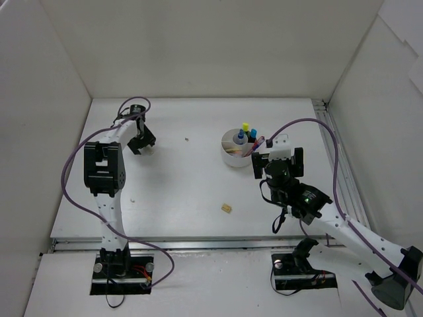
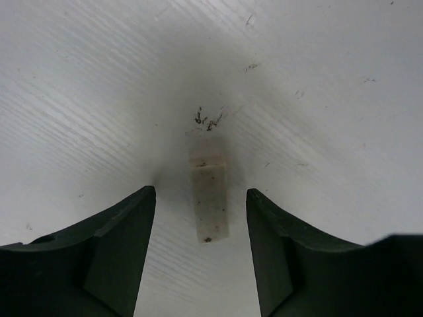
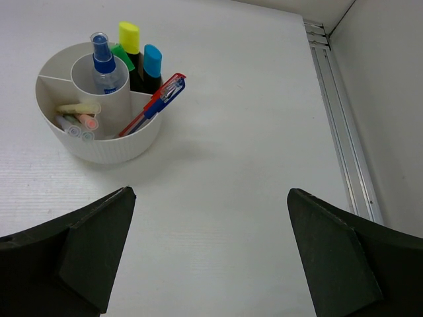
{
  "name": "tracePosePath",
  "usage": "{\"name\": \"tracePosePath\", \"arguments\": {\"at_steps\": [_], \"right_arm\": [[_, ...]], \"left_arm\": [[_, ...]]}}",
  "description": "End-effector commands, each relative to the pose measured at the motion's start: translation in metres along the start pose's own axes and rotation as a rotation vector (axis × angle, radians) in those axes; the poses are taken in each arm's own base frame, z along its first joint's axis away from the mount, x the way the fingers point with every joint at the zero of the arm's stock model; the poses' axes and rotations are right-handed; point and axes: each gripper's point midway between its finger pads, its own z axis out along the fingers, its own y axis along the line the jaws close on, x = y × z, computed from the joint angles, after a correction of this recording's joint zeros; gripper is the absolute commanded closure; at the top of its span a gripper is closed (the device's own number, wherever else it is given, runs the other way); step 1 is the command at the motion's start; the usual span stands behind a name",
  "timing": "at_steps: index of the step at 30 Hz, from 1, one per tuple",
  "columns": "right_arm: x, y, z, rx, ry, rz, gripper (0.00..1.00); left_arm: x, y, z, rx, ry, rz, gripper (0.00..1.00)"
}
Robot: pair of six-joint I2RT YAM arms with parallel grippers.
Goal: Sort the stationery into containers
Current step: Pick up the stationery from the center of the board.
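Inside a robotics laboratory test cell, a left arm [image 1: 106, 178] and a right arm [image 1: 344, 228], both white and black, stand bolted side by side on black base plates [image 1: 122, 276] at the near edge of a plain white bench [image 1: 185, 191]. Blank white panels [image 1: 198, 46] box the bench in on the left, back and right, making an enclosure rather than a furnished room. Purple cables [image 1: 310, 119] loop loose along both arms, exposed wiring shows at the bases, and an aluminium rail [image 3: 340, 125] runs down the bench's right edge. A round white desk organizer [image 3: 106, 148] of pens and highlighters stands on the scuffed surface.
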Motion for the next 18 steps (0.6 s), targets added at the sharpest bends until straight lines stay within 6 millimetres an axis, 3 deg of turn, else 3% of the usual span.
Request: {"name": "tracePosePath", "arguments": {"at_steps": [1, 4, 5, 7, 8, 9, 12, 14, 15, 18], "right_arm": [[-0.01, -0.006, -0.001, 0.022, -0.033, 0.07, 0.02], [-0.01, -0.005, -0.001, 0.018, -0.031, 0.076, 0.02], [-0.009, -0.004, -0.001, 0.015, -0.027, 0.074, 0.02], [-0.009, -0.004, -0.002, 0.012, -0.028, 0.073, 0.02], [-0.009, -0.004, -0.001, 0.014, -0.027, 0.072, 0.02], [-0.009, -0.005, -0.002, 0.015, -0.026, 0.073, 0.02], [-0.008, -0.004, -0.003, 0.005, -0.027, 0.075, 0.02], [-0.006, -0.003, -0.003, -0.005, -0.024, 0.078, 0.02], [-0.003, -0.003, -0.002, 0.0, -0.019, 0.075, 0.02], [-0.002, -0.003, -0.001, 0.007, -0.015, 0.082, 0.02]], "left_arm": [[-0.024, -0.01, -0.016, 0.019, -0.06, -0.046, 0.48], [-0.022, -0.007, -0.013, 0.005, -0.051, -0.048, 0.65], [-0.022, -0.007, -0.013, 0.003, -0.054, -0.043, 0.78], [-0.021, -0.011, -0.017, 0.017, -0.057, -0.026, 0.88], [-0.023, -0.014, -0.019, 0.028, -0.062, -0.02, 1.0], [-0.019, -0.019, -0.022, 0.045, -0.058, 0.02, 1.0], [-0.024, -0.059, -0.042, 0.214, -0.113, 0.172, 1.0], [-0.017, -0.091, -0.067, 0.365, -0.122, 0.281, 1.0], [-0.007, -0.117, -0.083, 0.461, -0.152, 0.395, 1.0], [0.004, -0.16, -0.13, 0.62, -0.247, 0.546, 1.0]]}}
